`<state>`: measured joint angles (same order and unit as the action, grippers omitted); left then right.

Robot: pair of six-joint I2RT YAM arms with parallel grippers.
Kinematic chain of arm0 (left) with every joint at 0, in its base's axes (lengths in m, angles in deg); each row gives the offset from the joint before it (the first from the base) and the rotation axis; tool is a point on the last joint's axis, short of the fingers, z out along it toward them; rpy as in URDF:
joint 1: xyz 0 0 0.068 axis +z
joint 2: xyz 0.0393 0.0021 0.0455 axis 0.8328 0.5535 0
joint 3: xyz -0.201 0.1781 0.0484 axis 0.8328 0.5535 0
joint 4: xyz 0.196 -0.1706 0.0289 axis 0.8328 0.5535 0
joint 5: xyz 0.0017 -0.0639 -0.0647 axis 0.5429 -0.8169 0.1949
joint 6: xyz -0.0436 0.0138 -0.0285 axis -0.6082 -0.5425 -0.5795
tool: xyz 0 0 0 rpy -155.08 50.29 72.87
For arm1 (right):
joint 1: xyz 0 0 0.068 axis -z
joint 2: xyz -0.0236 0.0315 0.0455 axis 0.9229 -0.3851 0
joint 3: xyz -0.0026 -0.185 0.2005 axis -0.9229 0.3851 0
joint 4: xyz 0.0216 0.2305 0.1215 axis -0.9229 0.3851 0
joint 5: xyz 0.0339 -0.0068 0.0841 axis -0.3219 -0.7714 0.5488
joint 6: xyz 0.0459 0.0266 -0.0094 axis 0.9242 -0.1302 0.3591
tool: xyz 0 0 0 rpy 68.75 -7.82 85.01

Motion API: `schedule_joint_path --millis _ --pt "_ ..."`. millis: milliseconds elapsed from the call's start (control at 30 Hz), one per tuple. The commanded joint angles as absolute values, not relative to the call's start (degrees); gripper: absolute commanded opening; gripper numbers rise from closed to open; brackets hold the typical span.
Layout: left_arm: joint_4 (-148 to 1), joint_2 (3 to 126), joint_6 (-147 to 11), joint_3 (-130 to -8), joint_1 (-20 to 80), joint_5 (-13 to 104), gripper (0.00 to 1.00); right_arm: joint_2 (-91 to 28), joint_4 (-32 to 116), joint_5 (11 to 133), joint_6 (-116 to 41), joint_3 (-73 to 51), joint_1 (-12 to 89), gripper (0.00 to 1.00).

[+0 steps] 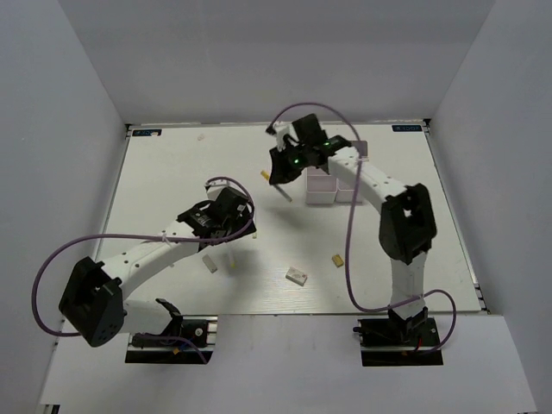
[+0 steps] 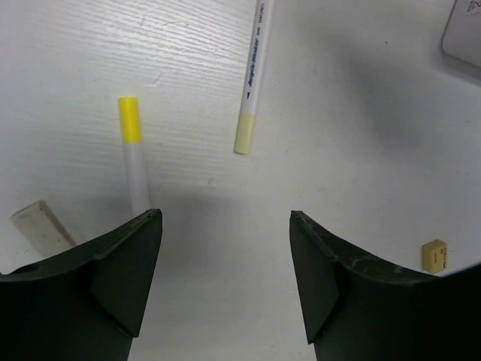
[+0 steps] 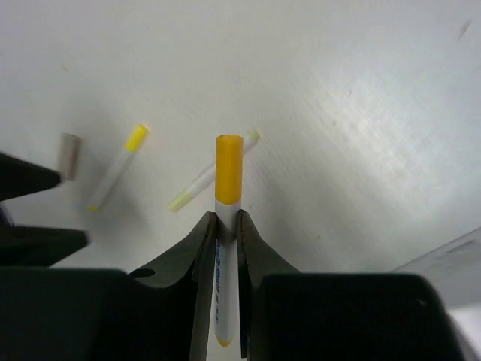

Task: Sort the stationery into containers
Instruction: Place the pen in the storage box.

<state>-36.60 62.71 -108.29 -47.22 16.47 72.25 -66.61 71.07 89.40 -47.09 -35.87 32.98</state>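
**One pen in the air, most of the sorting ahead**

The table (image 1: pixel 172 172) has most of the stationery loose on it, so by my reading the task is in its early part. The containers (image 1: pixel 321 188) sit far and right of centre, partly hidden by the right arm; I cannot tell whether anything lies in them.

The right gripper (image 3: pixel 228 218) is clenched on the orange-capped pen (image 3: pixel 228 165), raised above the table just left of the containers. The pen's long axis runs across the fingers, cap end sticking out to one side.

The left gripper (image 2: pixel 225 218) hovers left of centre with its jaws apart and nothing between them. Two pens lie ahead of it:

- The yellow-capped pen (image 2: pixel 129 120) points nearly straight away, cap outward, with its other end hidden behind one finger.
- The pale-tipped pen (image 2: pixel 254 75) lies beside it, apart and slightly slanted, tip toward the gripper.

Left to sort as well: a white eraser (image 1: pixel 297 275) and a tan eraser (image 1: pixel 337 259) near the middle, and a white block (image 2: pixel 41 226) farther left.
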Motion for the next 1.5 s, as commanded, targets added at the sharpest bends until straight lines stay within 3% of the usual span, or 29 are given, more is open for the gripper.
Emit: schedule_joint_path --millis 0,100,233,500,800,1200,1300,1467 --pt "-41.77 63.08 -104.51 -48.73 17.02 70.58 0.78 -57.40 65.33 99.18 -48.98 -33.83 35.70 0.00" --pt "-45.64 63.08 -102.93 -47.59 17.54 70.05 0.78 -54.65 59.89 100.85 -48.71 -29.88 38.87 0.00" --pt "-47.06 65.36 -101.25 -47.59 19.29 69.52 0.86 -52.63 55.40 111.10 -57.56 -27.05 45.27 0.00" --pt "-48.11 69.41 -99.85 -49.79 21.50 66.97 0.86 -59.56 56.62 125.89 -76.36 -30.65 52.40 0.00" --pt "-48.64 69.41 -99.85 -49.26 22.64 65.92 0.86 -64.57 55.49 129.24 -88.78 -31.88 55.48 0.00" --pt "-48.64 72.23 -99.85 -51.10 23.17 64.86 0.86 -68.44 52.67 125.82 -92.66 -30.83 57.94 0.00" --pt "-48.64 73.72 -99.85 -52.59 23.70 64.86 0.87 -69.15 52.75 125.29 -93.19 -31.00 58.30 0.07" --pt "-48.64 76.09 -99.85 -53.92 24.31 64.86 0.87 -69.15 54.86 127.22 -94.41 -31.62 58.82 0.33"
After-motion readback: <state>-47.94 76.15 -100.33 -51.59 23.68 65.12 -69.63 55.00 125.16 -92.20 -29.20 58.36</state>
